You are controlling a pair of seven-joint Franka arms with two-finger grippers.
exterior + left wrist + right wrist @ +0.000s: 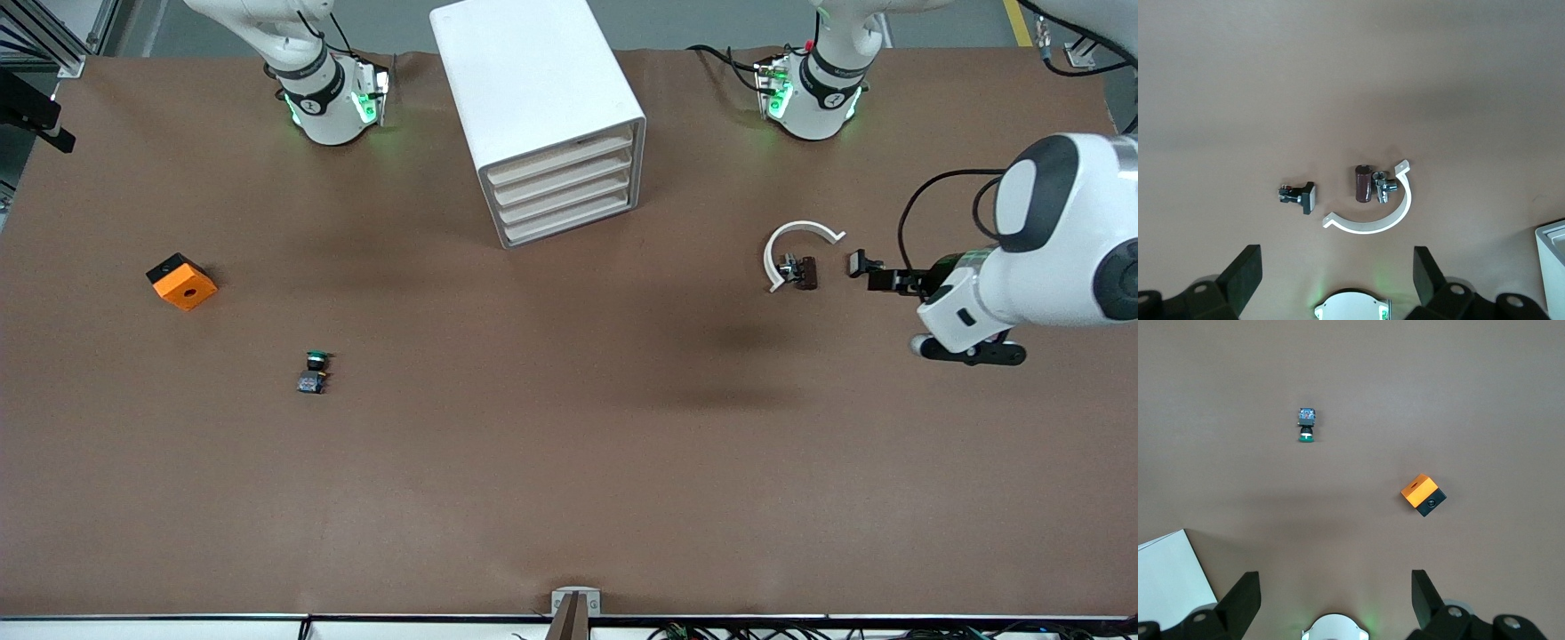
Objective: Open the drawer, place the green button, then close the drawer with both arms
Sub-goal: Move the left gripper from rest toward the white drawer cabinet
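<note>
The button (313, 372), green cap on a black-and-blue body, lies on the brown table toward the right arm's end; it also shows in the right wrist view (1306, 425). The white drawer cabinet (533, 107) stands between the arm bases with its several drawers (564, 191) shut. My right gripper (1335, 603) is open and empty, high over the table near its base, and partly in the front view, at its left edge. My left gripper (1337, 283) is open and empty, held high over the table beside the white curved piece (1371, 223). The left arm (1049, 240) reaches in at its end of the table.
An orange square block (182, 282) lies toward the right arm's end, also in the right wrist view (1423, 495). The white curved piece (796, 249) has small dark parts (800, 271) inside it and a black clip (861, 264) beside it. A cabinet corner (1171, 567) shows too.
</note>
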